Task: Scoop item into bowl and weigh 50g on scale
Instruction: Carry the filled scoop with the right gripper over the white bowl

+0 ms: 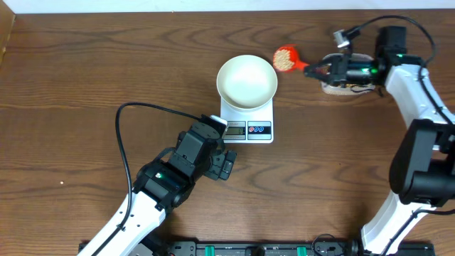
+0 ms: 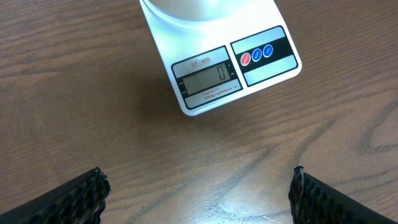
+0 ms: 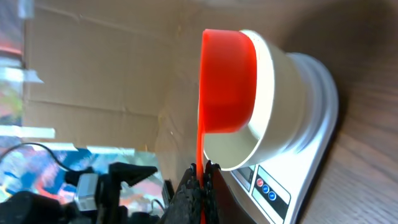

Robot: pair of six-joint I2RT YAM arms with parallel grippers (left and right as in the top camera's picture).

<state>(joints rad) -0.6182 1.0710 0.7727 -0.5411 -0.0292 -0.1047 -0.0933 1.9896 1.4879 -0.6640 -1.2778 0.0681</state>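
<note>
The white bowl (image 1: pixel 222 80) stands empty on the white scale (image 1: pixel 247 116). My right gripper (image 1: pixel 318 70) is shut on the handle of a red scoop (image 1: pixel 286 57) filled with tan beans (image 1: pixel 284 61), held just right of the bowl and behind it. In the right wrist view the scoop (image 3: pixel 227 81) is side-on before the bowl (image 3: pixel 281 118) and scale (image 3: pixel 320 124), with the handle between my fingers (image 3: pixel 200 171). My left gripper (image 1: pixel 226 162) is open and empty in front of the scale. The left wrist view (image 2: pixel 199 193) shows the scale (image 2: pixel 224 68) reading 0.
A clear tub (image 1: pixel 344 88) sits under my right wrist at the right, mostly hidden by the arm. A black cable (image 1: pixel 124 142) loops over the table left of my left arm. Cardboard edges the left side.
</note>
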